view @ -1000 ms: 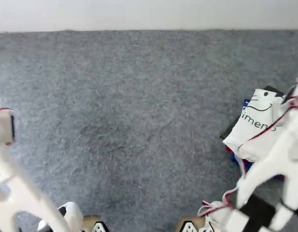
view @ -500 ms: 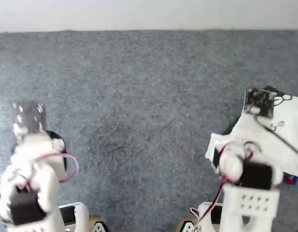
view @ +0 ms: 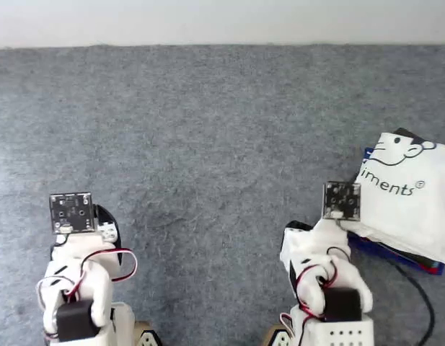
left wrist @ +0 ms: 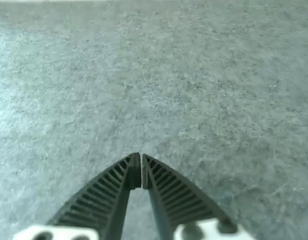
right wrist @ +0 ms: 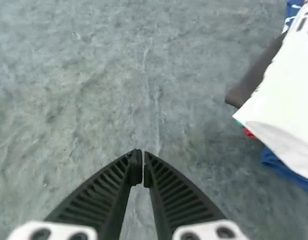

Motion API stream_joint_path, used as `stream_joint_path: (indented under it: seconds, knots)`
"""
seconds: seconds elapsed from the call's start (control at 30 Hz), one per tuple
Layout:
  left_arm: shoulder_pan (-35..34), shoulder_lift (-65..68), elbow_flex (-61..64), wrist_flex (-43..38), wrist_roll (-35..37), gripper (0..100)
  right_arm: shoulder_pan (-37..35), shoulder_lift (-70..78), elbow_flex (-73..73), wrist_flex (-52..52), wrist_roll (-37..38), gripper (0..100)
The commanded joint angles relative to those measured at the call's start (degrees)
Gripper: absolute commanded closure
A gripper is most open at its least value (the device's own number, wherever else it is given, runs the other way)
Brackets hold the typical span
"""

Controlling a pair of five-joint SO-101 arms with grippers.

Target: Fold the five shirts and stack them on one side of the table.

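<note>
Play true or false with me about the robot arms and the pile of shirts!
1. The pile of shirts sits on the right arm's side of the table. True.
2. The left gripper holds a shirt. False: it is shut on nothing, over the grey table.
3. A white shirt is on top of the pile. True.
4. The right gripper is wide open. False: it is shut, next to the pile.
5. A blue shirt peeks out under the white one. True.
</note>
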Motion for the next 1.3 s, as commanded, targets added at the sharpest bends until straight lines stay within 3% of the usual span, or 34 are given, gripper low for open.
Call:
stream_joint_path:
  seconds: [0.0, 0.17, 0.3, 0.47, 0.57, 0.8, 1.27]
  knots:
    - [2.64, -1.58, 5.05, -3.52, 0.44, 98, -2.15, -7.16, 7.91, -2.15, -0.18, 99.0]
    - [9.85, -1.49, 10.33, -6.42, 2.73, 99, -4.62, -8.04, 12.84, -3.3, 2.81, 99.0]
    - [10.64, -1.32, 13.93, -9.85, 7.91, 99, -4.44, -7.43, 12.84, -0.48, 2.99, 99.0]
    - [10.73, -1.23, 13.76, -9.49, 7.74, 99, -4.26, -7.87, 12.84, 8.31, 2.9, 99.0]
    - [10.73, -1.23, 13.76, -9.41, 7.74, 98, -4.26, -7.87, 12.84, 8.4, 2.55, 99.0]
    - [10.73, -1.23, 13.76, -0.44, 8.0, 98, -4.44, -7.87, 12.84, 8.4, 2.81, 99.0]
    - [10.55, -1.32, 13.76, 5.1, 8.0, 98, -4.44, -7.87, 12.84, 8.4, 2.81, 99.0]
